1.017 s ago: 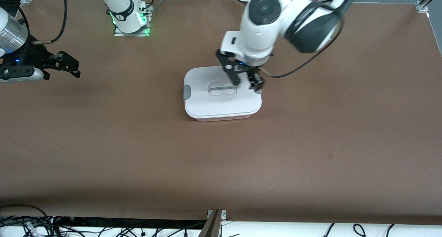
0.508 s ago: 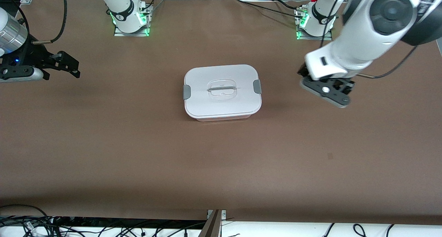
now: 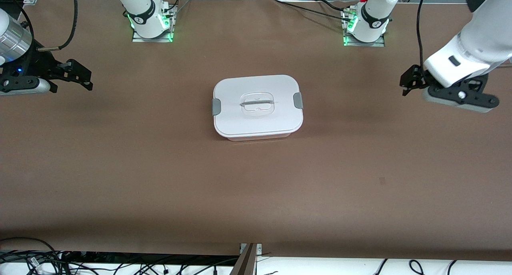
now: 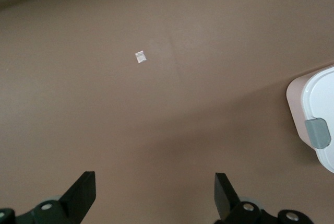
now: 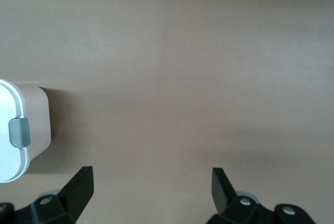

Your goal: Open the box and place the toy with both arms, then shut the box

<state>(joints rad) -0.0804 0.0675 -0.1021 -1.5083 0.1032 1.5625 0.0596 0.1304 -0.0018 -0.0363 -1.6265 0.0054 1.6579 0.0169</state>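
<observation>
the box (image 3: 258, 107) sits mid-worktop (image 3: 256, 179) with its white lid on and a grey side clip (image 3: 297, 101) at each end. my left end effector (image 3: 409, 83) hangs over bare worktop toward the left arm's end, fingers spread wide and holding nothing. my right end effector (image 3: 82, 77) hovers likewise, wide and unladen, at the right arm's end.
</observation>
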